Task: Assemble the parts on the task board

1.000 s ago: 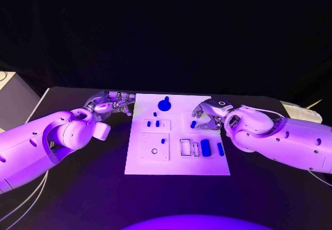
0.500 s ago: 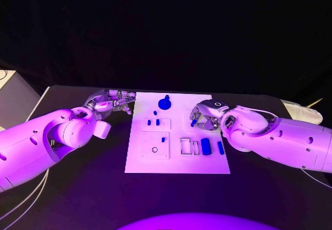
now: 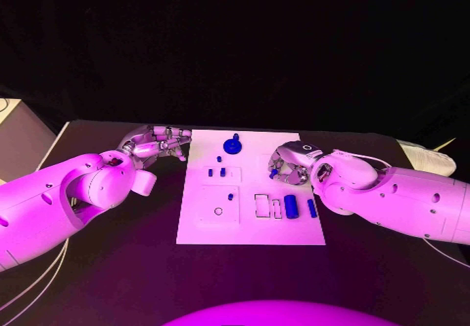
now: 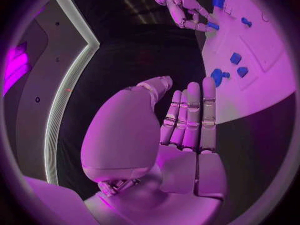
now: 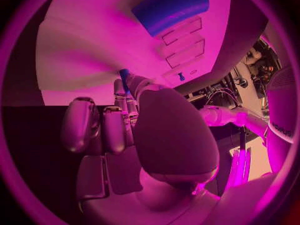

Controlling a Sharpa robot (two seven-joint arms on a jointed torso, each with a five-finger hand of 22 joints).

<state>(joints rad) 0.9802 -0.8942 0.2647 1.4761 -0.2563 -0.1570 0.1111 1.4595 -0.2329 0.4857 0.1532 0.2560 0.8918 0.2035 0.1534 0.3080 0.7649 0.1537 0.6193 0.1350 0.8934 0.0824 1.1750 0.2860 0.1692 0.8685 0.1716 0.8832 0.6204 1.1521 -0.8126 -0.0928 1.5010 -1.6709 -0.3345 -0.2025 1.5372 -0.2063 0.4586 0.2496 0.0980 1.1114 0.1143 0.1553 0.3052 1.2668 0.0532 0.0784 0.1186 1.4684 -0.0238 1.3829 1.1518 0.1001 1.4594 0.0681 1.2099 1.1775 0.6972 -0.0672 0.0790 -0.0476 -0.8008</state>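
White rectangular task board (image 3: 250, 231) centred on black table (image 3: 117, 272), small blue parts (image 3: 291, 207) on it, right hand (image 3: 290, 165) pinching small blue peg (image 3: 273, 174) over board, left hand (image 3: 159, 142) beside board's edge, part open, holding nothing, no legible writing.

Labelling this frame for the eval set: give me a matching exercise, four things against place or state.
Things:
1. left robot hand
2. right robot hand
3. round blue part
4. long blue part

Places or states:
A. at the task board's far end
B. over the board, fingers at a small blue part
C. off the board's left edge, fingers apart, holding nothing
D. lying near the board's right side

Pairs: 1-C, 2-B, 3-A, 4-D
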